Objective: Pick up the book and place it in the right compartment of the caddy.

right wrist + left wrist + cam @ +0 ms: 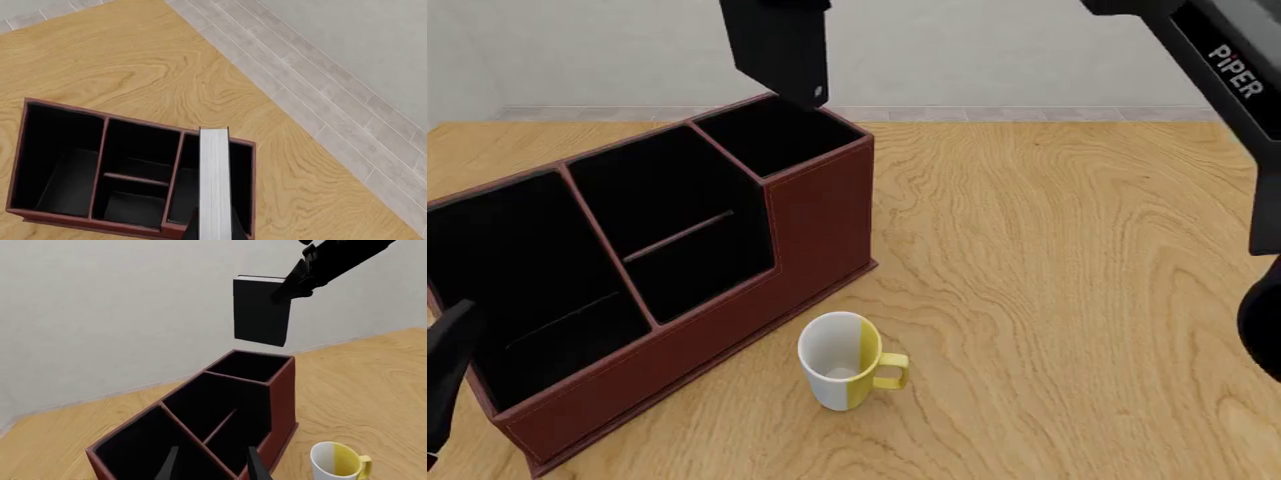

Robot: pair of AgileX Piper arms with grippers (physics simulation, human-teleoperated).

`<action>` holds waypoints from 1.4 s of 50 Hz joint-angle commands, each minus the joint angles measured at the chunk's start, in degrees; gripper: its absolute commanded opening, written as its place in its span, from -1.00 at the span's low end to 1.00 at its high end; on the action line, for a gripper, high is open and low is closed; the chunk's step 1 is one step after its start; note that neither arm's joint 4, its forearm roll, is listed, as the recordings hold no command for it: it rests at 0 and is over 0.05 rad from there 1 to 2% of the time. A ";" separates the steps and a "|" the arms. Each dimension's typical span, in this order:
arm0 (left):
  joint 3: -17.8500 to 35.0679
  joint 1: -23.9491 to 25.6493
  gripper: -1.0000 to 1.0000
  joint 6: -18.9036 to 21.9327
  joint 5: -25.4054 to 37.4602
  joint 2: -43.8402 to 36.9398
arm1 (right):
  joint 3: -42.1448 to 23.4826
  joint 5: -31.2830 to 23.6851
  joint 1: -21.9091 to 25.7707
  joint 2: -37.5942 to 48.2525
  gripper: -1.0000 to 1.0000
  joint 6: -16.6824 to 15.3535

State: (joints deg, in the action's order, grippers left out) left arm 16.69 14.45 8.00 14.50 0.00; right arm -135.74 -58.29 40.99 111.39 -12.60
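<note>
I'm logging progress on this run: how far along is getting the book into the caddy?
Done: the book is off the table, held upright in the right hand. In hand: it hangs above the right compartment of the caddy, roughly lined up in the right wrist view. Left: lowering it in and letting go. The left hand is open, near the caddy's other end.
</note>
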 commanded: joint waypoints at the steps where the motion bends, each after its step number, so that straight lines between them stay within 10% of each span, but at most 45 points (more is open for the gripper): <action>1: 0.08 -0.81 1.00 -0.11 0.26 0.00 | -1.07 1.32 0.20 1.65 -1.00 1.12; 28: -0.01 -2.04 1.00 -0.25 0.53 0.00 | -7.07 0.26 -0.27 7.37 -1.00 0.97; 70: -1.64 -2.28 1.00 0.26 -0.95 0.00 | 8.32 10.06 0.26 3.01 -1.00 3.01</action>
State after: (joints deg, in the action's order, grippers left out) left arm 15.55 12.09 8.18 13.93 0.00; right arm -129.32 -50.06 41.40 115.65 -11.06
